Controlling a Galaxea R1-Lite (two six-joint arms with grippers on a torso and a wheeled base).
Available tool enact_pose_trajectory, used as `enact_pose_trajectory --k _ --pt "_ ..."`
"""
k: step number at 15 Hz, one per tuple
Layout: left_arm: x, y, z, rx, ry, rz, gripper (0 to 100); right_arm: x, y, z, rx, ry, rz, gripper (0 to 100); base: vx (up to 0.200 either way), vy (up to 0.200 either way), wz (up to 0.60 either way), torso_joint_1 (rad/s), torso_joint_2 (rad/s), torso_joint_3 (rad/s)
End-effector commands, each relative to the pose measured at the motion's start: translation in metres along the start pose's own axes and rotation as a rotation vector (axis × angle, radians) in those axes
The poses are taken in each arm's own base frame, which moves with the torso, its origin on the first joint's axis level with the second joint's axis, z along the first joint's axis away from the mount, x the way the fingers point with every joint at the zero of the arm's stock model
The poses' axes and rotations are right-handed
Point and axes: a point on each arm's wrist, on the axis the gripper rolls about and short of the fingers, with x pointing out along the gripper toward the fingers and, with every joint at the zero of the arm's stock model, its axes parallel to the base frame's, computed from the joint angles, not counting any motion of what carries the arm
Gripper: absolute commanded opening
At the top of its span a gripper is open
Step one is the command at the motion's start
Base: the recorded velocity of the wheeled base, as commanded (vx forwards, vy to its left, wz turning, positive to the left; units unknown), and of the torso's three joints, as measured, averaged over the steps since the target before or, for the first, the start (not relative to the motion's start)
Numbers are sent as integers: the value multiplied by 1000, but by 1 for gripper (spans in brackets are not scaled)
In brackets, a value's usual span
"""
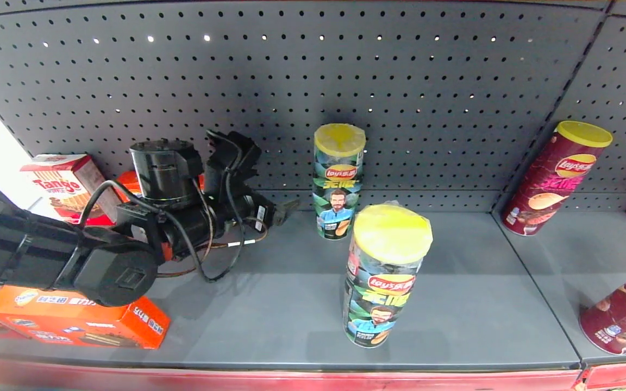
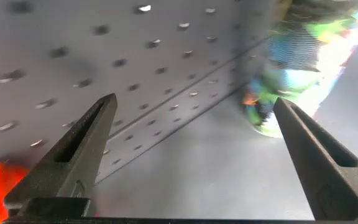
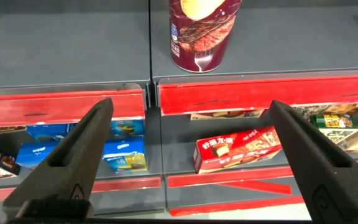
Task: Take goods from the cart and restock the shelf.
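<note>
A shop: a pegboard-backed shelf holds chip cans just beyond the left fingers; beyond the right fingers, stacked red-railed shelves carry boxed snacks.

On the shelf, the rear can is standing near the middle, close against the pegboard. The front can is standing before it, slightly right and apart. The left hand is hanging just left of the rear can. The upright box is standing at the back left, and the flat box is lying at the front left. On the neighbouring section to the right, the back-right can is standing behind the front-right can.
</note>
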Motion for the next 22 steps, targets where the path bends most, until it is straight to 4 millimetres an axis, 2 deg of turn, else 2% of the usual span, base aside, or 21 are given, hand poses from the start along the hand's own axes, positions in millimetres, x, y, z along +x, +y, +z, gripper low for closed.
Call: enact_pose_trajectory --k 1,5,10,14,22 --pt "-4 -1 3 2 -4 16 100 0 0 0 0 -1 0 100 0 0 0 0 0 0" --pt "11 -14 -8 93 66 94 100 0 0 0 0 -1 0 100 0 0 0 0 0 0" --pt "31 -27 -4 97 55 114 100 0 0 0 0 1 0 100 0 0 0 0 0 0" --pt "38 -36 -7 94 56 90 100 0 0 0 0 -1 0 100 0 0 0 0 0 0" --pt "40 -37 -8 91 53 89 100 0 0 0 0 -1 0 100 0 0 0 0 0 0"
